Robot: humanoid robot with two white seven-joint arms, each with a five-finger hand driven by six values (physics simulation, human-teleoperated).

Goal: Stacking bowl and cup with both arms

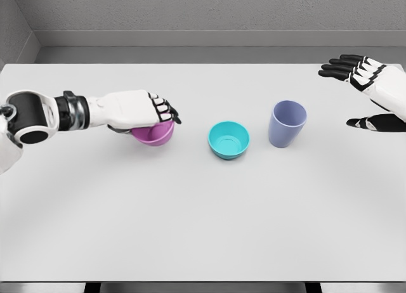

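Item 1: table (pixel 190 229). Pale grey, flat, carrying 3 vessels in a loose row across its middle.

Item 2: purple bowl (pixel 154 134). Left of centre, mostly covered from above by the left hand (pixel 136 109), whose fingers curl over the rim on the far side. The hand appears clamped on the bowl; whether the bowl has left the surface cannot be told.

Item 3: teal bowl (pixel 228 139). Centre of the table, upright, mouth open, untouched. It stands near the purple bowl on one side and just beside the cup on the other.

Item 4: lavender cup (pixel 287 123). Upright, tapered toward the base, right of the teal bowl, not held.

Item 5: right hand (pixel 374 96). At the right edge, well apart from the cup, fingers and thumb spread and holding nothing.

Handling notes (judgement): all 3 vessels look like thin, rigid plastic, so light and stiff, with smooth walls that could slip under a loose grip. The bowls are best taken over the rim, as the left hand does. The cup is best taken around its side wall near the middle; being tall and narrow-footed, it is the 1 most likely to tip if nudged.
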